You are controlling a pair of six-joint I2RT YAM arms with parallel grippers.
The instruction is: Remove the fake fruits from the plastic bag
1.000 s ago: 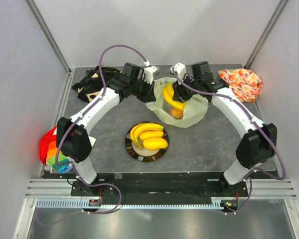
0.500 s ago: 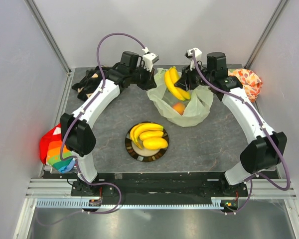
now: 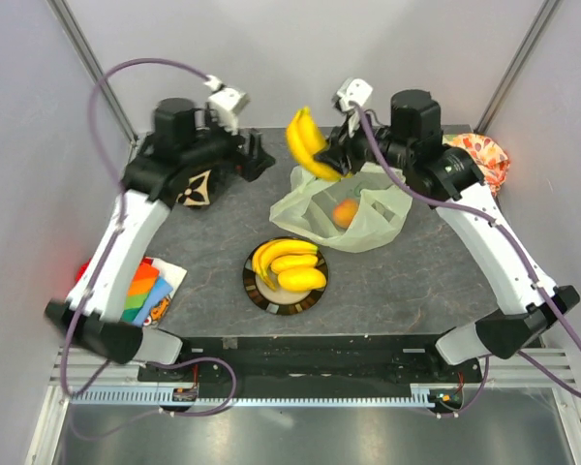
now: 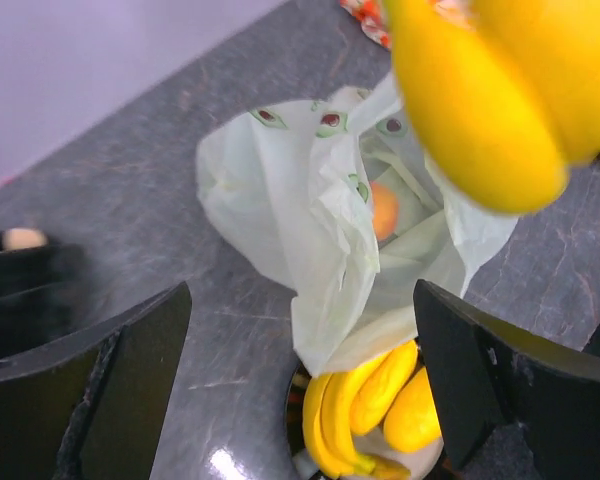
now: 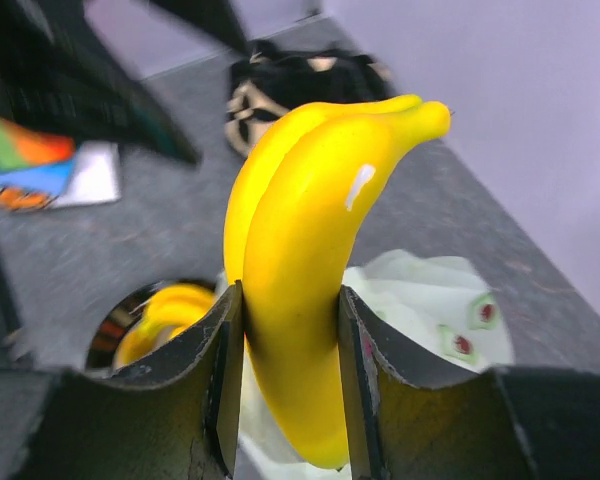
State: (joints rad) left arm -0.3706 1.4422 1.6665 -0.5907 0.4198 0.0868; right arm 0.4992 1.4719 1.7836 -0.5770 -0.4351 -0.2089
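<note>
Right hand (image 3: 332, 157) raised banana bunch (image 3: 305, 141) above plastic bag (image 3: 298, 209) (left hand (image 4: 300, 298) opened).

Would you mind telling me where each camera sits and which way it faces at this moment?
Top external: above and behind the bases, looking down on the table; both arms show, the right gripper lifting a banana bunch.
Left wrist: on the left arm, looking down at the plastic bag; its open fingers frame the view.
Right wrist: looks along its own fingers, clamped on the bunch.
Shared: all three see the bunch, the bag and the plated fruit.
</note>
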